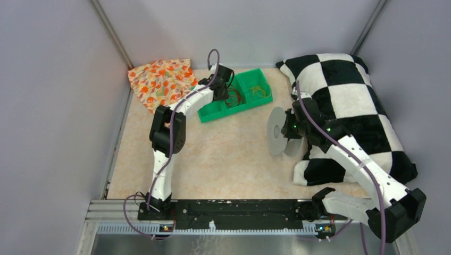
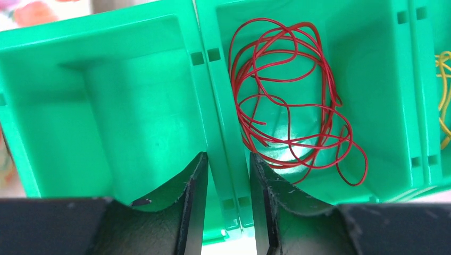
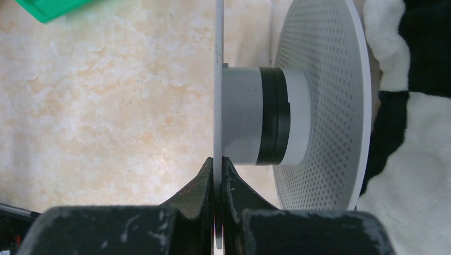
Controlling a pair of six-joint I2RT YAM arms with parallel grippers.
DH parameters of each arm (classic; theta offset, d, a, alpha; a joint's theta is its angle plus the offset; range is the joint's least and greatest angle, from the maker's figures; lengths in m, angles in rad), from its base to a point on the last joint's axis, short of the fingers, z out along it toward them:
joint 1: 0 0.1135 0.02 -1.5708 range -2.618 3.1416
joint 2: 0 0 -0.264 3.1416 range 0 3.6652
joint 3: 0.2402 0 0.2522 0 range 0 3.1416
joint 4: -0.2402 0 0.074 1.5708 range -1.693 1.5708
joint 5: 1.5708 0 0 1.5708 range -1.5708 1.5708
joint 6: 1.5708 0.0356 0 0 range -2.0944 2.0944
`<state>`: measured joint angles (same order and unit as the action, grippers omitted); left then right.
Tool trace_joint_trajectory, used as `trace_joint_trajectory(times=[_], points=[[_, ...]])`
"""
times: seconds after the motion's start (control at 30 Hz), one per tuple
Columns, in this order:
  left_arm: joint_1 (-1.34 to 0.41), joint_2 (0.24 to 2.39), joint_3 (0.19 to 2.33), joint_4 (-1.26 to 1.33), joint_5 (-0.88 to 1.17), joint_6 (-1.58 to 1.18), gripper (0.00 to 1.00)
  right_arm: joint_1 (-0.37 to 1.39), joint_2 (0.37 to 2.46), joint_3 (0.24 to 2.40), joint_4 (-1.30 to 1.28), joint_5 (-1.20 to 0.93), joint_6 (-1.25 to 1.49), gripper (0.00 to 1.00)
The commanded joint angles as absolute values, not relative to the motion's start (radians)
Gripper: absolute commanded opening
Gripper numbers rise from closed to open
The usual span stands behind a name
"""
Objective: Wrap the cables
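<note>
The yellow-orange cable (image 1: 260,89) lies in loose loops in the right compartment of the green bin (image 1: 211,115); the left wrist view shows only its edge (image 2: 442,90). A red wire tangle (image 2: 287,106) fills the middle compartment. My left gripper (image 2: 227,155) is open, with its fingers on either side of the divider wall between the empty left compartment and the red wire's compartment; it also shows in the top view (image 1: 222,94). My right gripper (image 3: 218,158) is shut on the thin flange of the grey round spool (image 3: 255,122), holding it on edge above the table (image 1: 276,131).
A black-and-white checkered blanket (image 1: 351,101) lies along the right side, right behind the spool. An orange patterned cloth (image 1: 162,79) lies at the back left. Grey walls close in the table on three sides.
</note>
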<state>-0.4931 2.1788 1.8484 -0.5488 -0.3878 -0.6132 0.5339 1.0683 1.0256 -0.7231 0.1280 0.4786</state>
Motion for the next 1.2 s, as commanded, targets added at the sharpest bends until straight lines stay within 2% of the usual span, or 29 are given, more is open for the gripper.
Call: trace_joint_trajectory(times=[0.0,0.13,0.2,0.27,0.37,0.5,0.6,0.9,1.17], points=[[-0.491,2.172,1.848,-0.398,-0.296,-0.276,0.40,0.537,1.024,1.138,-0.768,0.239,0.394,0.00],[-0.455,2.154,1.852,-0.380,-0.250,-0.092,0.44,0.537,1.025,1.188,-0.859,0.318,0.326,0.00],[-0.434,2.153,1.876,-0.390,-0.214,-0.053,0.53,0.537,1.024,1.199,-0.884,0.362,0.308,0.00],[-0.424,2.152,1.911,-0.417,-0.193,-0.035,0.68,0.537,1.022,1.200,-0.887,0.389,0.296,0.00],[-0.425,2.109,1.941,-0.443,-0.116,-0.042,0.75,0.537,1.044,1.195,-0.870,0.394,0.301,0.00],[-0.438,2.009,1.895,-0.362,0.078,-0.094,0.77,0.540,1.083,1.159,-0.819,0.404,0.340,0.00],[-0.483,2.004,1.925,-0.373,0.142,-0.125,0.77,0.544,1.098,1.127,-0.751,0.390,0.370,0.00],[-0.613,2.013,1.903,-0.370,0.188,-0.239,0.78,0.550,1.194,1.089,-0.675,0.469,0.452,0.00],[-0.630,1.928,1.777,-0.341,0.199,-0.248,0.82,0.550,1.105,0.980,-0.601,0.324,0.227,0.00]])
